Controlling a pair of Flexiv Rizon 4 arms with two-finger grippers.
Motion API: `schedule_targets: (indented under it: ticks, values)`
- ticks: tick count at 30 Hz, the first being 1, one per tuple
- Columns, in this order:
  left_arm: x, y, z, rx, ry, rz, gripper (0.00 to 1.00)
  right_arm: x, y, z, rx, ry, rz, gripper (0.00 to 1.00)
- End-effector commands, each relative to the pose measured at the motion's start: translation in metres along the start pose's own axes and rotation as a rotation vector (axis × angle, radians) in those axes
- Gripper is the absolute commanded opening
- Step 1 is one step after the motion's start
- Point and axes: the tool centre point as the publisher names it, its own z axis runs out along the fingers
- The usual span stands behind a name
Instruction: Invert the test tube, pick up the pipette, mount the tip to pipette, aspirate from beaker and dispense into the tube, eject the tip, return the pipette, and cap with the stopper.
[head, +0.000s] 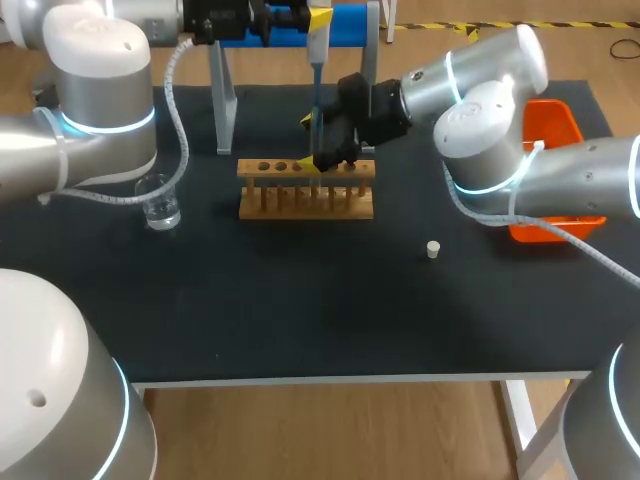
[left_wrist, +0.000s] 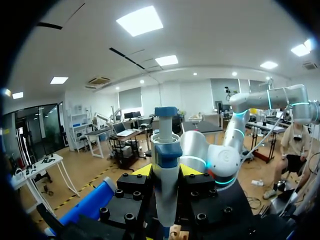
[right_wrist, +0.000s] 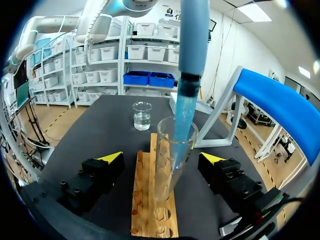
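My left gripper (head: 318, 20) hangs over the wooden rack (head: 306, 190), shut on the grey-and-blue pipette (head: 317, 60); in the left wrist view the pipette (left_wrist: 166, 150) stands clamped between that gripper's (left_wrist: 166, 172) yellow tips. The pipette's blue tip (right_wrist: 182, 117) reaches down into the upright glass test tube (right_wrist: 172, 155), which stands in the rack (right_wrist: 150, 205). My right gripper (right_wrist: 161, 158) is open, one finger on each side of the tube, and neither touches it. In the head view the right gripper (head: 318, 148) sits at the rack's middle. The beaker (head: 160, 205) of clear liquid stands left of the rack, and the stopper (head: 433, 250) lies on the table to its right.
The blue pipette stand (head: 350, 25) with grey legs rises just behind the rack, close to both grippers. An orange bin (head: 560, 125) sits at the table's right edge under my right arm. In the right wrist view the beaker (right_wrist: 142, 116) stands beyond the rack's far end.
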Motion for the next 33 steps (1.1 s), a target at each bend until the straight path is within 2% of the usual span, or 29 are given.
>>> schedule_targets:
  ticks: [1, 33]
  values:
    - [0.002, -0.005, -0.001, -0.003, -0.007, 0.003, 0.0, 0.0, 0.0, 0.0, 0.0, 0.0, 0.0, 1.0]
    - [0.008, -0.038, -0.003, -0.023, -0.018, 0.045, 0.0, 0.0, 0.0, 0.0, 0.0, 0.0, 0.0, 1.0]
